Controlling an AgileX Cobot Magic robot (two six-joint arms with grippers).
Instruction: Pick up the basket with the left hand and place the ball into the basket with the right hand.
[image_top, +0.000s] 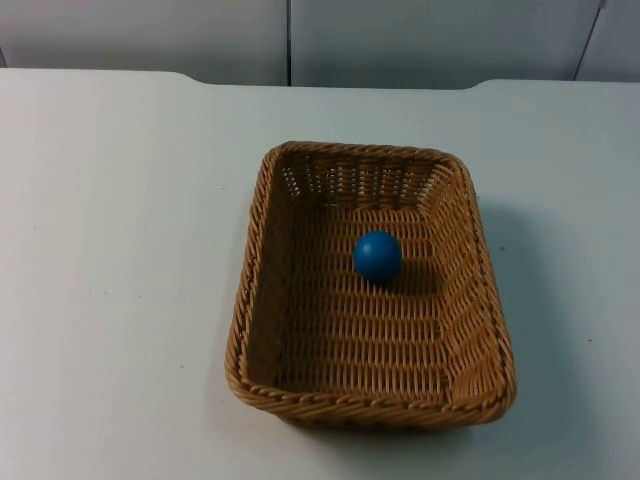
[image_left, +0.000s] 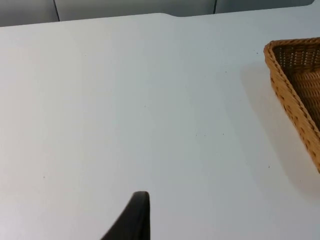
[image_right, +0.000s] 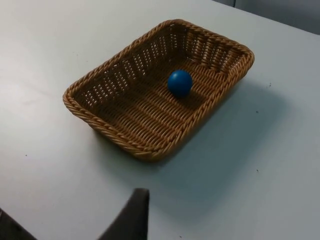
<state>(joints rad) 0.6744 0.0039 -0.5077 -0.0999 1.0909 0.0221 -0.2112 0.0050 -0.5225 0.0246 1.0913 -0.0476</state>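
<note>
I find no text, label, brand, number or sign that I can read anywhere here, not on the table and not on the things which lie on it.

Blue ball (image_top: 377, 256) in tan woven basket (image_top: 258, 240) on white table (image_top: 110, 250).

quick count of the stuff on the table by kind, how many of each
wicker basket: 1
blue ball, lying inside the basket: 1
total: 2
</note>
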